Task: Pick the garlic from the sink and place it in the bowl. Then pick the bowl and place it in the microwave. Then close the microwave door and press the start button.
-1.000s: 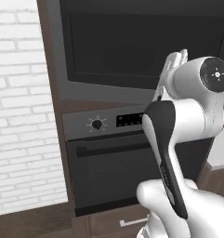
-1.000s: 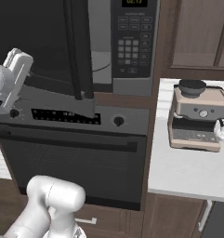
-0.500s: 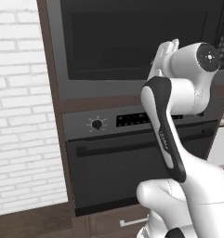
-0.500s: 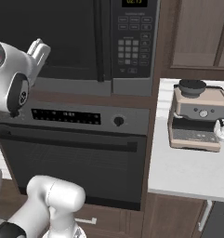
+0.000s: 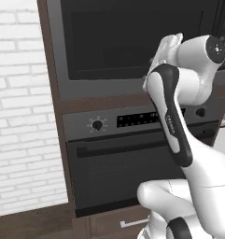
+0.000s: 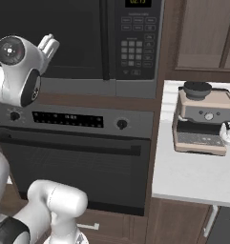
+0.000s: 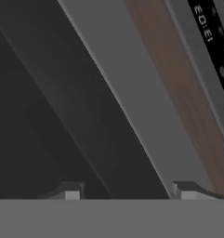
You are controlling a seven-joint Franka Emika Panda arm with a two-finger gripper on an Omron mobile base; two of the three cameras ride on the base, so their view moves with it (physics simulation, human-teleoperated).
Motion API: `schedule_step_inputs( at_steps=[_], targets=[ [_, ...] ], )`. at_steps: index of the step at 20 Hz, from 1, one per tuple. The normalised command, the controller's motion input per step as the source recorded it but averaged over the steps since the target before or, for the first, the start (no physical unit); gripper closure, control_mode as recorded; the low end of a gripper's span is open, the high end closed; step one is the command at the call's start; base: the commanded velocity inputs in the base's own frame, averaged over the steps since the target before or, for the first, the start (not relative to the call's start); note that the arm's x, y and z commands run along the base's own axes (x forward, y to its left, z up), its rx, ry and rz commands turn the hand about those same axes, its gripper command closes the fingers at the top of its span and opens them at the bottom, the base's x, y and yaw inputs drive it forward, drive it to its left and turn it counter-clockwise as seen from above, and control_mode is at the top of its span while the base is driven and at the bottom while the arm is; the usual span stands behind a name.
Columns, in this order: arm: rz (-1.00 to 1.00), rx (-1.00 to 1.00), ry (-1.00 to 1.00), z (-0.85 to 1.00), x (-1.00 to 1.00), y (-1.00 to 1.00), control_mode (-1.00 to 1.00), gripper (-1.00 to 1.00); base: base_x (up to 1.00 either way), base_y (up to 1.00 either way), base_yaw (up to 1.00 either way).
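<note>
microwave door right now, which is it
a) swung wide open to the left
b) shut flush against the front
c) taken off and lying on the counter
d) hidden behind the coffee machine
b: the microwave door lies flat in line with the keypad, and no opening shows between it and the grey frame below.

The microwave door (image 6: pixel 49 40), dark glass in grey frame, sits closed.
</note>
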Motion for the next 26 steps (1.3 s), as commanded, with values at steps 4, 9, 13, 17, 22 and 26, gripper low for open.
schedule_step_inputs(
  at_steps=[4,9,13,17,22,26],
  targets=[
    [0.0,0.08,-0.2,0.0,-0.83,-0.44,-1.0,-1.0,0.0,0.0,0.0],
    [0.0,0.1,-0.29,0.0,-1.0,-0.95,-1.0,-1.0,0.0,0.0,0.0],
    [0.0,0.1,-0.16,0.0,-0.84,-1.0,-1.0,-1.0,0.0,0.0,0.0],
    [0.01,0.08,-0.12,0.0,-0.37,-1.0,-1.0,-1.0,0.0,0.0,0.0],
    [0.04,0.04,-0.01,-0.09,0.0,-0.92,-1.0,-1.0,0.0,0.0,0.0],
    [0.03,0.02,0.0,-0.13,0.41,-0.4,-1.0,-1.0,0.0,0.0,0.0]
  ],
)
